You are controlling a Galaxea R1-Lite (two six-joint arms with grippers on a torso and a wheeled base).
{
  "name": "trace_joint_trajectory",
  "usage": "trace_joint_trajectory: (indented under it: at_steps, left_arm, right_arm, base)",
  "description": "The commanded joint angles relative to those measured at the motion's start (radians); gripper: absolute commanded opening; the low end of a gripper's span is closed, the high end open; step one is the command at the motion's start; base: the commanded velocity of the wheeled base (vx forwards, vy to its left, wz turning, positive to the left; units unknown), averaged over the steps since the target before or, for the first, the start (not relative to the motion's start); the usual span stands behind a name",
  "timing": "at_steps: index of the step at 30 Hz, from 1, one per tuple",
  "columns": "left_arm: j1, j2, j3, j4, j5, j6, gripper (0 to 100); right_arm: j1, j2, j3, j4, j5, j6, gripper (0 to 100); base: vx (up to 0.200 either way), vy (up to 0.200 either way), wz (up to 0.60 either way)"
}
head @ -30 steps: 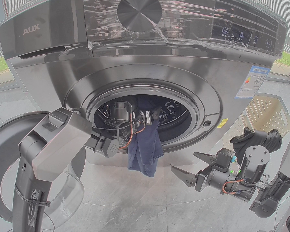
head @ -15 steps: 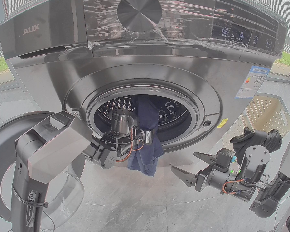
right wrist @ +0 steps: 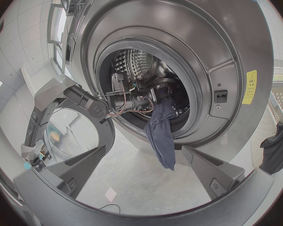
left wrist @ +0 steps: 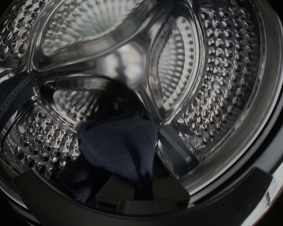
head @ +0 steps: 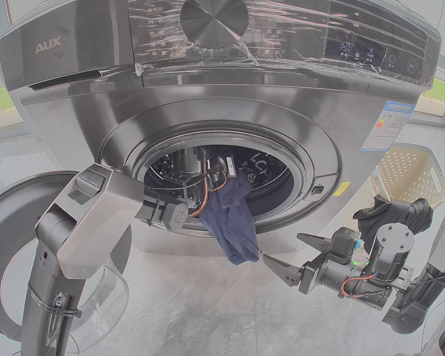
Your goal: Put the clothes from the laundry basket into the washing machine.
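Laundry duty at a grey metal front-loading washing machine (head: 291,119), its round glass-windowed door (head: 5,253) swung open to the robot's left. Reaching through the porthole, the left gripper (right wrist: 158,93) sits just inside the opening, its fingers pressed together on a bunched fold of a navy-blue cloth garment (head: 232,218). Part of that garment is inside the dimpled stainless-steel drum (left wrist: 223,72), where the left wrist view shows the dark fabric gathered at the gripper against the drum's shiny back wall. The rest spills out over the lower lip of the opening and hangs down in front of the machine's lower panel, above the pale grey tiled floor (head: 193,302). The right gripper (head: 282,246) hovers outside the machine, low and to the right of the opening, its two dark pointed fingers spread wide and holding nothing. The tip of its nearer finger lies just beside the hanging hem of the navy garment, and whether the two touch cannot be told. Farther to the robot's right, beside the machine, stands a cream perforated plastic laundry basket (head: 410,169), with a black garment (head: 390,213) draped over its front rim. A yellow warning sticker (right wrist: 251,87) is stuck on the machine's front, close to the door latch (right wrist: 220,96).
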Motion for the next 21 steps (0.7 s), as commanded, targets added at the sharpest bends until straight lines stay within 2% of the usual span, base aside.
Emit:
trace_joint_trajectory:
  at_steps: [1, 8, 12, 13, 16, 19, 21]
  left_arm:
    - [0.040, 0.142, -0.278, -0.030, 0.060, -0.054, 0]
    - [0.051, 0.150, -0.278, -0.081, 0.072, -0.060, 0]
    - [0.041, 0.149, -0.278, -0.073, 0.089, -0.059, 0]
    - [0.041, 0.146, -0.272, -0.073, 0.091, -0.059, 100]
    - [0.014, 0.060, -0.150, -0.052, 0.089, -0.062, 100]
    - [-0.008, -0.046, -0.018, 0.028, 0.065, -0.077, 100]
    - [-0.025, -0.118, 0.085, 0.106, 0.016, -0.074, 100]
  right_arm:
    - [0.000, 0.011, -0.002, -0.001, 0.002, 0.000, 100]
    - [0.002, 0.012, 0.000, -0.001, 0.002, 0.000, 100]
    - [0.002, 0.012, 0.000, -0.001, 0.000, 0.000, 100]
    - [0.002, 0.012, 0.000, -0.001, 0.002, 0.000, 100]
    - [0.002, 0.015, 0.000, -0.001, 0.002, 0.000, 100]
    - [0.002, 0.018, 0.000, -0.001, 0.002, 0.003, 100]
    - [0.002, 0.018, 0.000, -0.001, 0.000, 0.006, 100]
  base:
    - [0.000, 0.000, 0.00]
    - [0.000, 0.000, 0.00]
    - [0.000, 0.000, 0.00]
    - [0.000, 0.000, 0.00]
    - [0.000, 0.000, 0.00]
    - [0.000, 0.000, 0.00]
    - [0.000, 0.000, 0.00]
